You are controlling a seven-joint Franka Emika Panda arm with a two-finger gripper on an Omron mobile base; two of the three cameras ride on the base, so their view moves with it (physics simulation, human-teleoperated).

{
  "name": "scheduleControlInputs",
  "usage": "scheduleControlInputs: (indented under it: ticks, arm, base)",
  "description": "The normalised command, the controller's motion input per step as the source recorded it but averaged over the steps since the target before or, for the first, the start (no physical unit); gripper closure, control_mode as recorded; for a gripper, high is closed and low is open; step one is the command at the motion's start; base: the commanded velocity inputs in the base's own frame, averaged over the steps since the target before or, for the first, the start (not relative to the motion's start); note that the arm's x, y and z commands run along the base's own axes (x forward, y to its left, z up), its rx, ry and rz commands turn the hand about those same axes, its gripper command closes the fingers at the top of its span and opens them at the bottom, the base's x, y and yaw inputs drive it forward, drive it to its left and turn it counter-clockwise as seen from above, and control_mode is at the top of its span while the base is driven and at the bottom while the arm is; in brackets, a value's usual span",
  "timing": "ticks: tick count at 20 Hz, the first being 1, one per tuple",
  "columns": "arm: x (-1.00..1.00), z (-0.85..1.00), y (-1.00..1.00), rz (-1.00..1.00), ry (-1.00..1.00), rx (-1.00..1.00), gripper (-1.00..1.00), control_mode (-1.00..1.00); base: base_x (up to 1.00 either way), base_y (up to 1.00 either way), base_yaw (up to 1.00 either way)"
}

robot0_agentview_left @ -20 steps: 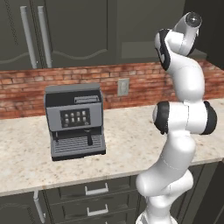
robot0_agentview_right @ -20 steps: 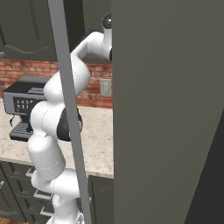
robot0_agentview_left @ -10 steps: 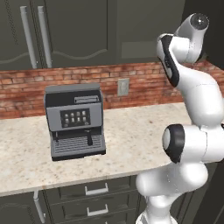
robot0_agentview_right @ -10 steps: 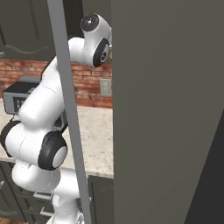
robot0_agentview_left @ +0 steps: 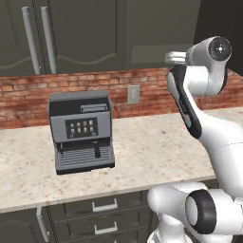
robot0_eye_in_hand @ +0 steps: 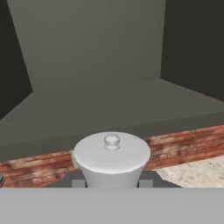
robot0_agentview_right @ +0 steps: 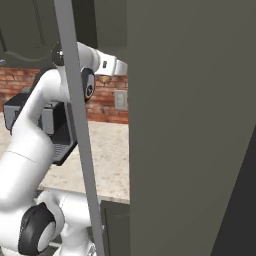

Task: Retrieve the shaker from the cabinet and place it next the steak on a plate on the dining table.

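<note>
In the hand view the shaker [robot0_eye_in_hand: 111, 157] stands low in the middle, pale and rounded with a small knob on top. My gripper [robot0_eye_in_hand: 112, 183] is shut on it, one dark fingertip pressed to each side of its body. Beyond it lies the bare grey cabinet shelf [robot0_eye_in_hand: 109, 109], with brick wall below its front edge. In the right base view my wrist [robot0_agentview_right: 107, 65] reaches behind the open cabinet door [robot0_agentview_right: 190, 125], which hides the gripper's far end. The steak, the plate and the dining table are out of view.
A grey coffee machine [robot0_agentview_left: 83, 133] sits on the beige stone counter [robot0_agentview_left: 147, 152] against the brick wall. Dark upper cabinets [robot0_agentview_left: 71, 33] hang above and drawers run below. The door's edge [robot0_agentview_right: 80, 130] stands close beside my arm.
The arm has folded: the wrist has sunk and drawn back from the cabinet, and the elbow has swung towards the camera.
</note>
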Motion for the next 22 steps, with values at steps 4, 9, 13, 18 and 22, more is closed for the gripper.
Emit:
scheduleControlInputs:
  ticks: [4,9,13,18,22]
  arm:
    - [-1.00,0.00,0.17,0.01,-0.16,0.00,1.00,-1.00]
    - [-1.00,0.00,0.09,0.04,-0.15,0.00,1.00,-1.00]
    - [-0.84,-0.03,0.04,0.10,0.00,0.00,1.00,-1.00]
    - [-0.58,-0.06,0.00,0.13,0.01,0.00,1.00,-1.00]
    - [-0.37,-0.11,0.01,0.13,0.16,0.00,1.00,-1.00]
  base:
    - [0.00,0.00,0.00]
    - [0.00,0.00,0.00]
    - [0.00,0.00,0.00]
    - [0.00,0.00,0.00]
    - [0.00,0.00,0.00]
